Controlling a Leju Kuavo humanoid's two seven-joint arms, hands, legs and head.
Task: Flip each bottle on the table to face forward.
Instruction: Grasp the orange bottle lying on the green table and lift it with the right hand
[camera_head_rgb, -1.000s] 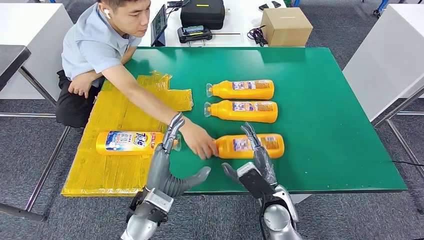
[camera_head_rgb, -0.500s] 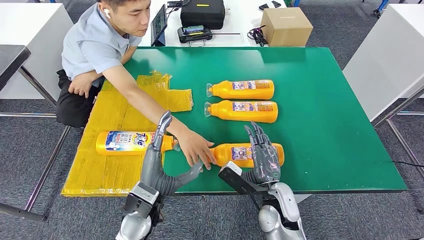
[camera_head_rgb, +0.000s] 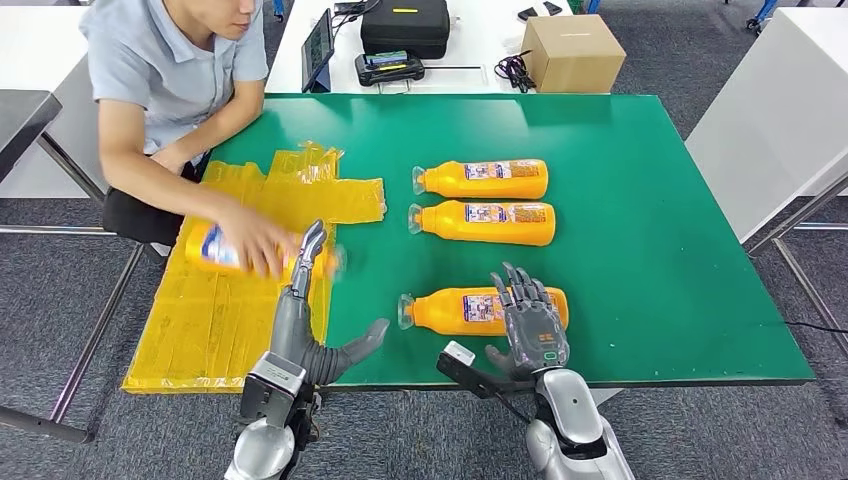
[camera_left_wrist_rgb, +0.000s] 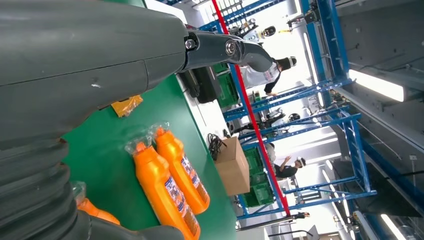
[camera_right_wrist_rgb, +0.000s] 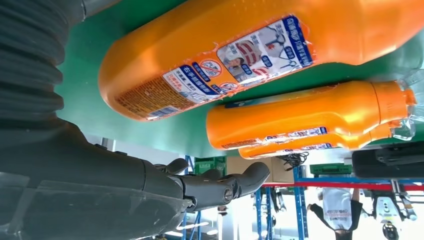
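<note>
From the head view, three orange plastic detergent bottles lie on their sides on the green table (camera_head_rgb: 650, 200), small-print back labels up: far bottle (camera_head_rgb: 482, 179), middle bottle (camera_head_rgb: 484, 222), near bottle (camera_head_rgb: 470, 310). A seated person's hand (camera_head_rgb: 255, 245) holds a blurred fourth bottle (camera_head_rgb: 215, 250) over yellow plastic sheeting (camera_head_rgb: 220, 320). The right hand (camera_head_rgb: 530, 325) hovers by the near bottle, fingers spread, empty; the left hand (camera_head_rgb: 315, 325) is open too. The left wrist view shows two bottles fully, a third partly. The right wrist view shows three; label text unreadable.
</note>
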